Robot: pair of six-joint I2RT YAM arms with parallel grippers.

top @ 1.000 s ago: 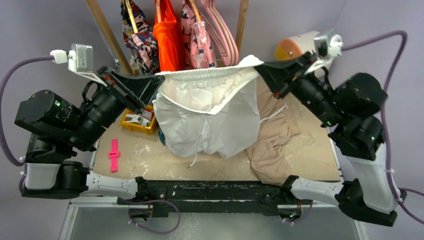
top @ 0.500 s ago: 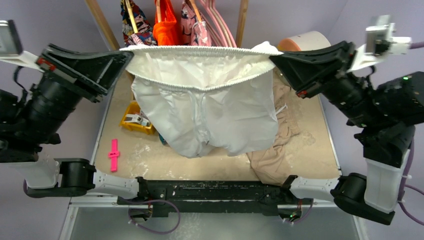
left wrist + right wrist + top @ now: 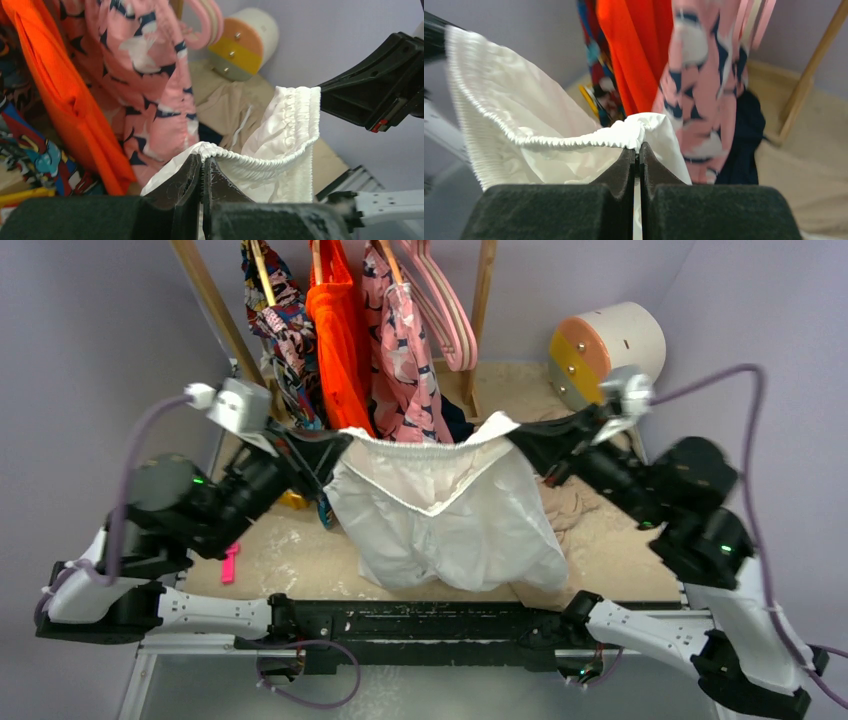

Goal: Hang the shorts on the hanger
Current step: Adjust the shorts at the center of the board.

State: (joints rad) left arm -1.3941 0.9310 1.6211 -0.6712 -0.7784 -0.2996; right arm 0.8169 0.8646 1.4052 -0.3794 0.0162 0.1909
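1. Thin white elastic-waist shorts (image 3: 440,510) hang mid-air over tabletop (image 3: 290,555); left pincer (image 3: 338,446) and right pincer (image 3: 512,440) clenched on waistband ends.
2. Risk: shallow pinch slips, or fabric snags pink patterned garment (image 3: 400,370) short of pink loop-hook hanger (image 3: 460,340), 12 o'clock.

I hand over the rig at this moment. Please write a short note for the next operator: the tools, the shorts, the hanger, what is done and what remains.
Tools: the left tool is shut on one end of the waistband of the shorts; the right tool is shut on the other end.
Things: the shorts are held up, spread between both tools. The hanger hangs on the rack behind, bare.
Done: shorts lifted and spread.
Left: put them on the hanger.
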